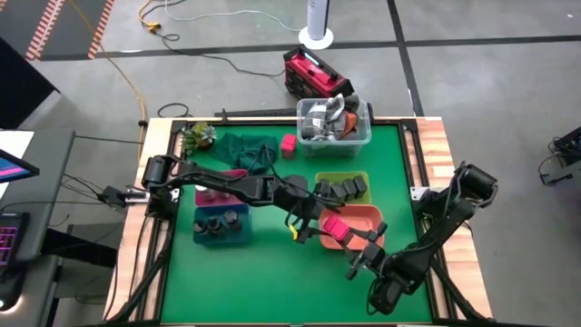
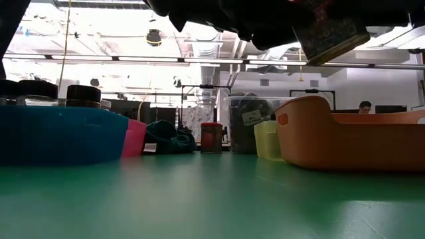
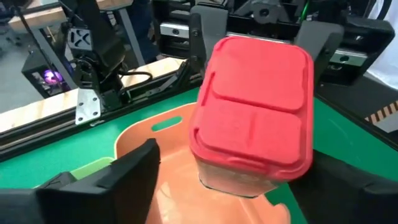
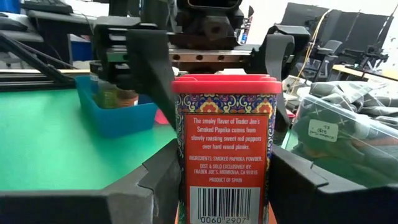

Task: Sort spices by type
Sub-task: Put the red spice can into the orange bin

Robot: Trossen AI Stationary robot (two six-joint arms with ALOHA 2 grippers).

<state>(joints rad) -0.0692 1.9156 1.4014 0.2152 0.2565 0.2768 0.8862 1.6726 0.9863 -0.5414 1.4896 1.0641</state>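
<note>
A red-lidded spice tin (image 4: 224, 143) with a patterned paprika label hangs over the orange tray (image 1: 368, 218), with my right gripper (image 4: 224, 168) shut on it. My left gripper (image 1: 318, 222) reaches in from the table's left. It is open, and its fingers (image 4: 149, 68) stand on either side of the tin's lid end. Whether they touch the tin I cannot tell. In the low view the tin (image 2: 332, 33) is tilted, high above the tray's rim. My right gripper pinches the tin's two opposite sides (image 4: 186, 186) between its two fingers, low on the body and below the lid. The fingers come in about level from the table's near right. The tin is lifted clear above the orange tray, tilted, with its lid toward my left gripper.
A blue tray (image 1: 222, 238) holds dark-lidded jars, a yellow-green tray (image 1: 320, 177) holds dark blocks, and a pink tray (image 1: 207, 195) lies under my left arm. At the back stand a clear tub (image 1: 363, 136), a green cloth (image 1: 250, 150) and another red tin (image 1: 289, 143).
</note>
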